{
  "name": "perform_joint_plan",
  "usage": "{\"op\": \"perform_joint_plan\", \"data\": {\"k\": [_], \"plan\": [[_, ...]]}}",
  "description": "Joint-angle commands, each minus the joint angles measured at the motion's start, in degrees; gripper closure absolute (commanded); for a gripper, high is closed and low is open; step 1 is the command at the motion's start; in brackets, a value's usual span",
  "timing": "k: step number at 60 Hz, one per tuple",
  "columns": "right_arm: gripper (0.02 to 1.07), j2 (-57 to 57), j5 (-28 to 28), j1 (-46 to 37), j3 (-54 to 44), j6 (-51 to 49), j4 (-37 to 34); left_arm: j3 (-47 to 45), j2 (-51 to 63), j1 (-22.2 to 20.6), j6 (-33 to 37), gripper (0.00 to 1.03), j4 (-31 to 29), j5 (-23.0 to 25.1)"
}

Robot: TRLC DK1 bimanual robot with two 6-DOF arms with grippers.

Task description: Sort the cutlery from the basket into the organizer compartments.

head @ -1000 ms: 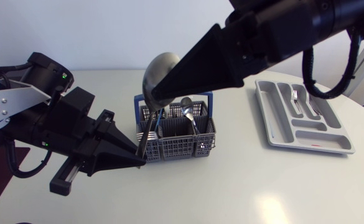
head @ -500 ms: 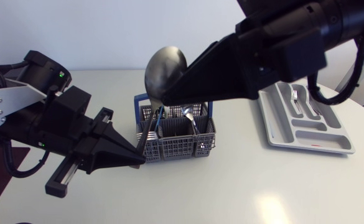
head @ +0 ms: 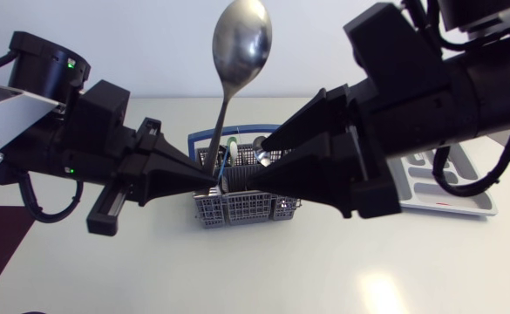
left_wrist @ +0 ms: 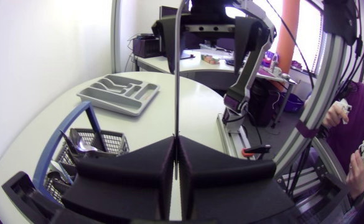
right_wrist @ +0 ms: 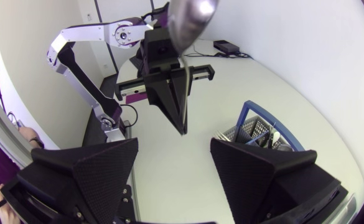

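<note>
A large steel spoon [head: 241,42] stands upright, bowl up, above the grey basket [head: 246,209] with the blue handle. My left gripper [head: 213,179] is shut on the lower end of its handle [left_wrist: 177,74]. My right gripper [head: 248,164] is open just to the right of the handle, its fingers [right_wrist: 88,174] spread wide and not touching it. In the right wrist view the spoon bowl [right_wrist: 191,18] and left gripper [right_wrist: 180,127] lie ahead of the open fingers. The grey organizer [head: 451,199] lies at the right, partly behind my right arm.
More cutlery, among it a smaller spoon [head: 261,157], stands in the basket [left_wrist: 104,142]. The organizer [left_wrist: 119,93] holds some pieces in its far compartments. Both arms crowd the space over the basket [right_wrist: 256,134].
My right gripper let go of the spoon near its bowl, opened wide and drew back. My left gripper stayed shut on the handle end and lifted the spoon upright above the basket.
</note>
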Motion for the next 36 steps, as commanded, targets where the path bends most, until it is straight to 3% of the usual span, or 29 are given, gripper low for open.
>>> {"op": "perform_joint_plan", "data": {"k": [1, 7, 22, 36], "plan": [[0.21, -1.7, 1.9, 1.3, -3.3, 2.1, 3.1, -2.1, -1.5, -1.2, -7.6, 1.00, 5.2, -1.7], [0.21, -3.3, 3.1, 2.3, -6.5, 3.2, 7.9, -2.3, -1.0, -2.4, -11.4, 1.00, 8.1, -1.8], [0.22, -2.9, 4.6, 4.7, -8.2, 2.7, 12.6, -2.1, 2.2, -5.3, -11.3, 1.00, 8.0, 0.3], [0.41, -3.2, 1.3, 0.9, -11.3, 2.2, 16.8, 0.7, 5.1, -7.1, -11.8, 1.00, 8.1, 0.3]]}}
